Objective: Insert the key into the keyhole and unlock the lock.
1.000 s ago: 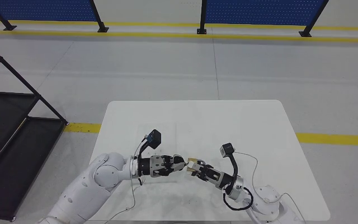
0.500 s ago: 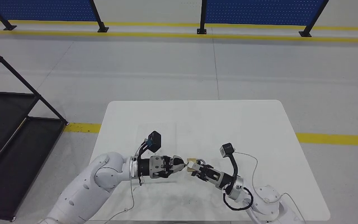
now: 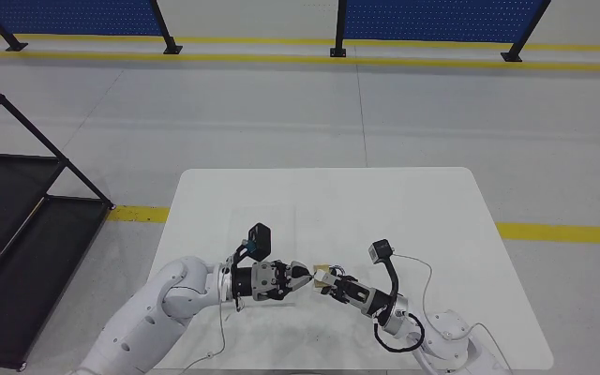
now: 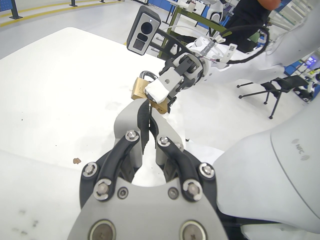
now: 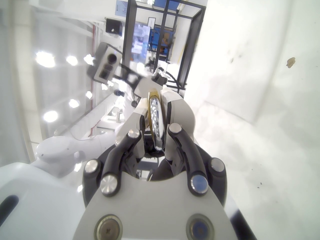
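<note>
1. White counter stood on a pale grey floor crossed by yellow lines. Blue barrier panels ran along the far side, and a black rack sat off to the robot's left.
2. Both arms met over the near part of the counter, close to the middle of its width.
3. The right pincer was clamped on a brass padlock, with 1 finger pressed on each flat face. It held the padlock above the counter top.
4. The padlock's silver shackle pointed away from the left arm, and its bottom face was turned toward that arm.
5. The left pincer was closed, its 2 black pads nearly meeting. Its tips lay right against the padlock's bottom face, just beside the right pincer's white-wrapped finger. Whatever sat between the pads was hidden by them.
6. 1 small brown crumb lay on the counter, apart from both pincers.
</note>
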Available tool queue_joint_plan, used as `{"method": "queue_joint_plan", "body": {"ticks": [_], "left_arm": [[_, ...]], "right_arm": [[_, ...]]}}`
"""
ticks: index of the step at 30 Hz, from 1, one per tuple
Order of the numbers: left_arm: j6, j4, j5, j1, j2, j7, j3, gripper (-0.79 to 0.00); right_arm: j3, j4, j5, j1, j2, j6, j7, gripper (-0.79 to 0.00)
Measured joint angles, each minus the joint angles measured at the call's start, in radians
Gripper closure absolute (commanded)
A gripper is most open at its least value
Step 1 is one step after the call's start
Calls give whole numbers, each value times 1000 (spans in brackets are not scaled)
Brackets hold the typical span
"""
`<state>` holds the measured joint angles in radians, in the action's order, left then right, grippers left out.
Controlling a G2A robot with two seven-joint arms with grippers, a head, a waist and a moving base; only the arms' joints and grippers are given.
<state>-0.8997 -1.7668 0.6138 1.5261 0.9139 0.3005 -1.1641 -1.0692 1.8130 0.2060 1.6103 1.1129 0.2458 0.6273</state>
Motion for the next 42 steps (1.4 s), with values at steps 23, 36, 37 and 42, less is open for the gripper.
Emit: {"method": "queue_joint_plan", "body": {"ticks": [23, 36, 37, 42], "left_arm": [[19, -48, 298, 50, 9, -200, -29, 0], [48, -64, 445, 79, 13, -331, -43, 0], [51, -65, 453, 79, 13, -335, -44, 0], [70, -73, 511, 86, 14, -367, -46, 0]], "right_arm": [[0, 0, 0, 0, 0, 0, 0, 0], [0, 0, 0, 0, 0, 0, 0, 0], [0, 0, 0, 0, 0, 0, 0, 0], [0, 0, 0, 0, 0, 0, 0, 0]]}}
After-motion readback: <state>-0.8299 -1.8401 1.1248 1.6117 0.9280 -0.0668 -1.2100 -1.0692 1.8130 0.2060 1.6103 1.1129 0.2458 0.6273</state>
